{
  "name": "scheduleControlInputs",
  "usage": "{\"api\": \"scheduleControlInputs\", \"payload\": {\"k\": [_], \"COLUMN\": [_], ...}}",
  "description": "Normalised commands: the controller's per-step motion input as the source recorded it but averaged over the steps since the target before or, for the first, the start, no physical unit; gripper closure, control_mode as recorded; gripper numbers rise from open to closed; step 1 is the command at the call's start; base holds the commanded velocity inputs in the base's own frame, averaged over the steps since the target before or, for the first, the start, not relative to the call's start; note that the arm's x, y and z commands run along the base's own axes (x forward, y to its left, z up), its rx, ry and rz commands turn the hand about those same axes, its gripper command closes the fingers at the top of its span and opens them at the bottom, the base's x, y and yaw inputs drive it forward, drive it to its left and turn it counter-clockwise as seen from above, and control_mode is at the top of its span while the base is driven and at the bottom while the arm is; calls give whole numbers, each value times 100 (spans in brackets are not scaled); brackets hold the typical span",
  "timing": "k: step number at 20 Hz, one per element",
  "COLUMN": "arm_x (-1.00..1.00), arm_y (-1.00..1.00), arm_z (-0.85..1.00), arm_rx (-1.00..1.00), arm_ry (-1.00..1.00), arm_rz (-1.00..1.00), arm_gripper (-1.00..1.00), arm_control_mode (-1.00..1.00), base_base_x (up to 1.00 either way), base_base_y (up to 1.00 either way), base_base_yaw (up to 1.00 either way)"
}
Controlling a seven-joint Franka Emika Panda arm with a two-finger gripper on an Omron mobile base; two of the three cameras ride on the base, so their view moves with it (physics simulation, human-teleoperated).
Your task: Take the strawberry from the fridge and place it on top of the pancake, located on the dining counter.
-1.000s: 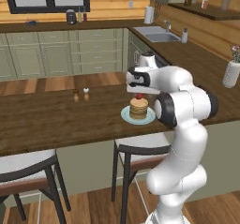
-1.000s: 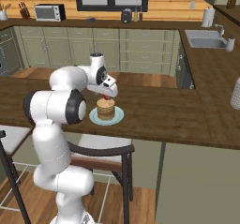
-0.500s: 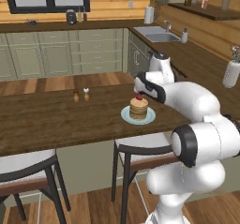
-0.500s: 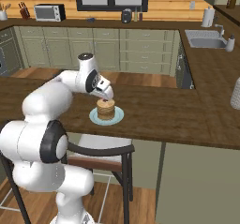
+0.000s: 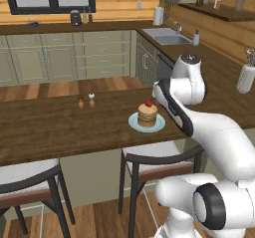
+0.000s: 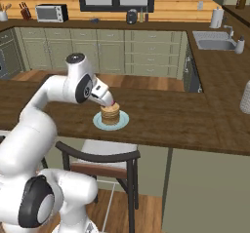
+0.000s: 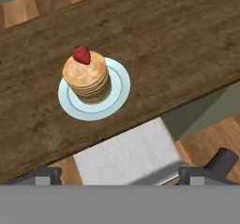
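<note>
One strawberry (image 7: 81,55) sits on top of the pancake (image 7: 86,78), near the stack's edge rather than at its centre, so it looks set down but not squarely. Its pale blue plate (image 7: 118,88) rests on the dark wooden table (image 7: 178,49), close to the near edge above a stool seat (image 7: 126,155). Off to one side, the end effector (image 7: 121,174) stands with its jaws wide and nothing between them, well apart from the stack. By this layout the placing looks done.
</note>
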Motion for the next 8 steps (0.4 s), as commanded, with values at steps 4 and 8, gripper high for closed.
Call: {"api": "scheduleControlInputs", "payload": {"k": [4,8], "arm_x": [-100,-98], "arm_y": [0,0], "arm_z": [27,37], "arm_rx": [0,0], "arm_ry": [-2,-3], "arm_rz": [-1,0], "arm_gripper": [-100,-100], "arm_control_mode": [-100,-100], "base_base_x": [0,0], "base_base_y": [0,0], "base_base_yaw": [0,0]}}
